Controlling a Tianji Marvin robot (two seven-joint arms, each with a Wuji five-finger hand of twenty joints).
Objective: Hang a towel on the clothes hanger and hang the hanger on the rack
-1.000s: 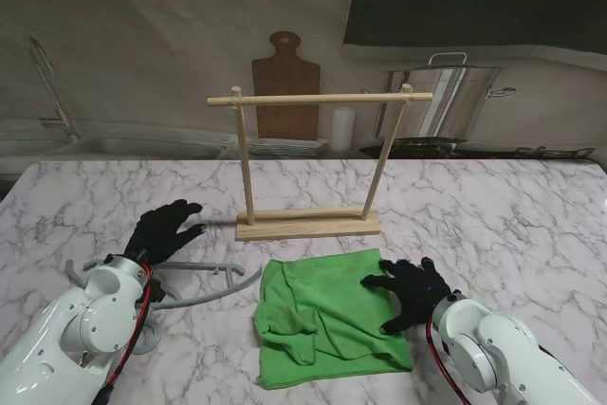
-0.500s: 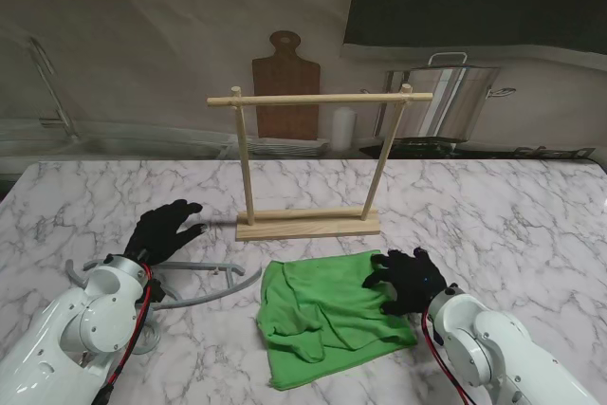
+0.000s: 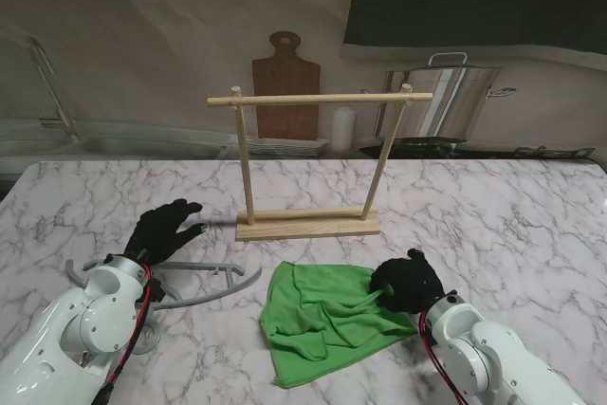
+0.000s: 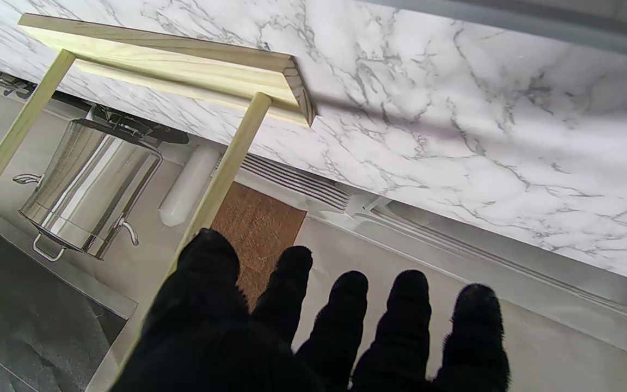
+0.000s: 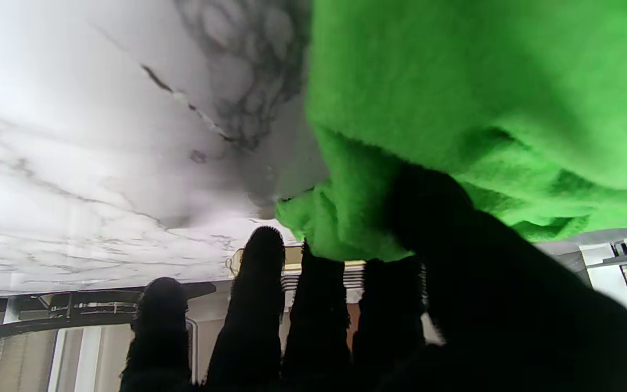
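From the stand's view, our right hand (image 3: 408,282) is bunched over the far right corner of the green towel (image 3: 322,315), fingers curled into the cloth, so we judge it closed on that corner to lift it off the table (image 3: 512,215). The rest of the towel lies rumpled on the marble, nearer to us and to the left of the hand. The grey hanger (image 3: 204,286) lies flat just left of the towel, apart from it, beside our left arm. Our left hand (image 3: 166,230) hovers with fingers spread, holding nothing, left of the wooden rack (image 3: 308,158), which stands upright farther from us; we judge the hand is waiting there, close to the hanger.

In the left wrist view, the fingers (image 4: 346,321) are splayed and empty, pointing past one rack (image 4: 226,169) post and its base.

In the right wrist view, the towel (image 5: 482,109) fills much of the frame, and a fold of it is pinched between the thumb and the fingers (image 5: 319,305); two outer fingers stick out free of the cloth.
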